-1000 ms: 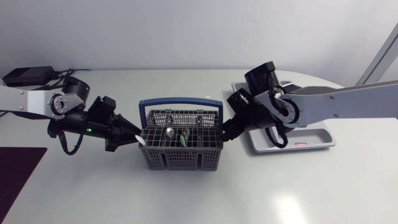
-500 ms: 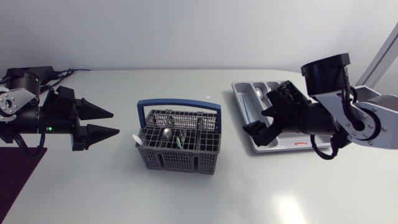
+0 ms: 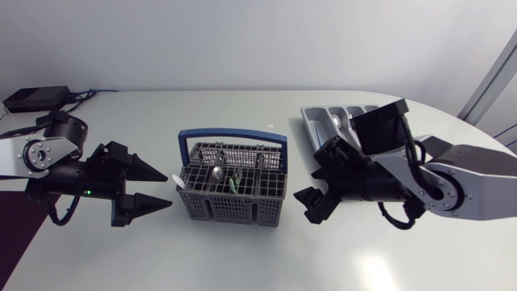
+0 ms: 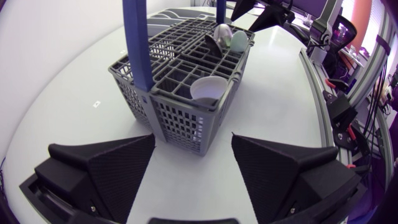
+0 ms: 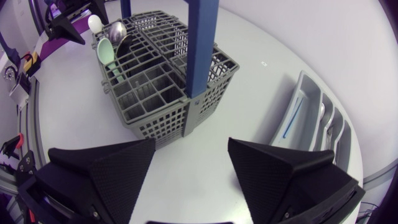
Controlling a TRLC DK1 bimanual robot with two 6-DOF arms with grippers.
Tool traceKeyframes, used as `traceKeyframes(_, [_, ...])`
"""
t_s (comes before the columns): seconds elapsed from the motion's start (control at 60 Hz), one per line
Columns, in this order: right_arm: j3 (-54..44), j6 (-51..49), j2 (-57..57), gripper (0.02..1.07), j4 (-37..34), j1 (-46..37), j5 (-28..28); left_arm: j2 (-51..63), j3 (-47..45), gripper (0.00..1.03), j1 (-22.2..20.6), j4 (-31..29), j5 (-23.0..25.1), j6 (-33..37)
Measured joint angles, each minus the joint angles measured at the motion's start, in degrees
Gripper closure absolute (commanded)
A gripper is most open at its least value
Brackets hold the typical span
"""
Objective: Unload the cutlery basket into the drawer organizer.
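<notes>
The grey cutlery basket (image 3: 233, 187) with a blue handle (image 3: 234, 133) stands mid-table and holds a metal spoon (image 3: 219, 171), a green spoon (image 3: 239, 175) and a white spoon (image 3: 181, 183). My left gripper (image 3: 166, 190) is open, a short way off the basket's left side, nothing between its fingers. In the left wrist view the basket (image 4: 186, 81) stands just ahead of the open gripper (image 4: 193, 155), the white spoon (image 4: 207, 89) nearest. My right gripper (image 3: 312, 186) is open beside the basket's right end. The basket (image 5: 161, 81) lies ahead of the right gripper (image 5: 189, 158). The grey organizer (image 3: 317, 121) is partly hidden behind my right arm.
A spoon (image 3: 334, 121) lies in one organizer compartment. The organizer (image 5: 311, 118) shows beside the right gripper, to the right of the basket. A black box (image 3: 36, 97) with cables sits at the table's back left, and a dark mat (image 3: 16, 222) at the left edge.
Both grippers were at the basket's ends a second ago, swung well away and opened, and have now come back close to the basket, the right one from the organizer.
</notes>
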Motion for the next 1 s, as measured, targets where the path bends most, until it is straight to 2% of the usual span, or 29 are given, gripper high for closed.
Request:
traceKeyframes(0.05, [0.0,0.3,1.7,0.69,0.9,0.3,0.3,0.9,0.2,0.18,-0.9,0.1,-0.2,0.0])
traceKeyframes(0.117, [0.4,0.6,3.9,0.74,1.3,0.3,0.4,1.5,0.3,0.18,-2.3,0.6,-0.2,-0.1])
traceKeyframes(0.367, [4.9,1.5,9.7,0.74,1.9,1.1,0.5,1.8,1.6,0.18,-6.1,2.9,-0.9,-2.9])
traceKeyframes(0.833, [9.0,2.5,13.5,0.73,2.6,1.4,2.9,2.4,1.6,0.18,-7.2,3.6,-1.7,-4.4])
traceKeyframes(0.883, [9.0,2.5,13.4,0.66,2.6,1.4,2.9,2.4,1.6,0.18,-7.1,3.6,-1.7,-4.4])
traceKeyframes(1.0, [8.2,2.5,11.8,0.19,2.5,0.9,3.0,2.2,1.6,0.17,-5.0,3.6,-1.2,-4.1])
